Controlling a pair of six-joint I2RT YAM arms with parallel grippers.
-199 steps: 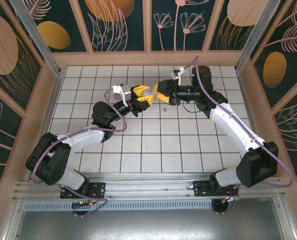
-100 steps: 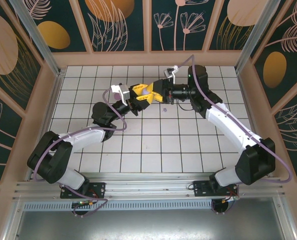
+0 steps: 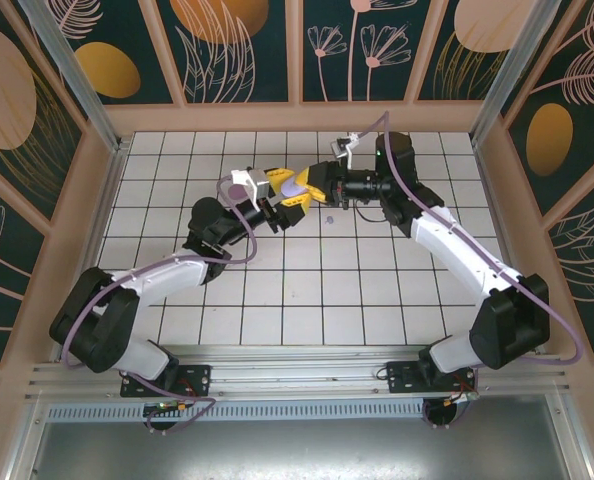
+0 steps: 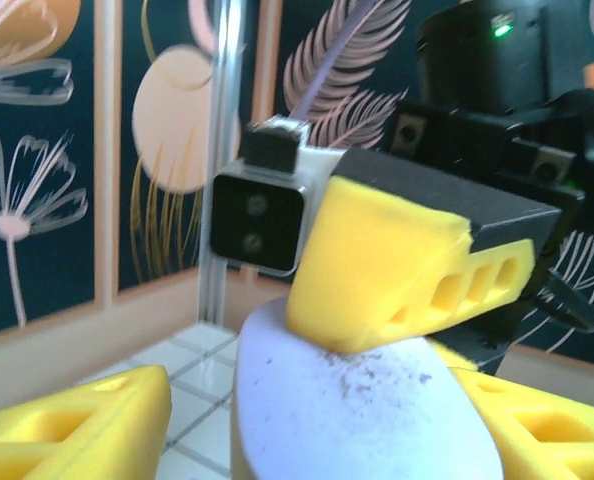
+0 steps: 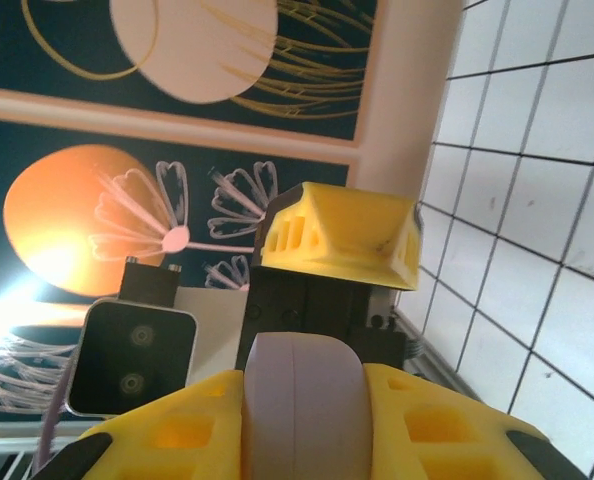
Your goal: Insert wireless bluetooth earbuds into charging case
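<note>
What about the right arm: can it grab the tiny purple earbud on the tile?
Probably not yet: the right gripper is shut on the purple case, though the earbud lies uncovered nearby.

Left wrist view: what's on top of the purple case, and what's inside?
One yellow finger of the right tool presses on the top of the charging case, beside some dark specks. The case's inside is covered by its shell, so contents can't be seen.

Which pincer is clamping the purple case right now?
The right pincer: its yellow fingers press both sides of the purple case; the left pincer stands open around it.
</note>
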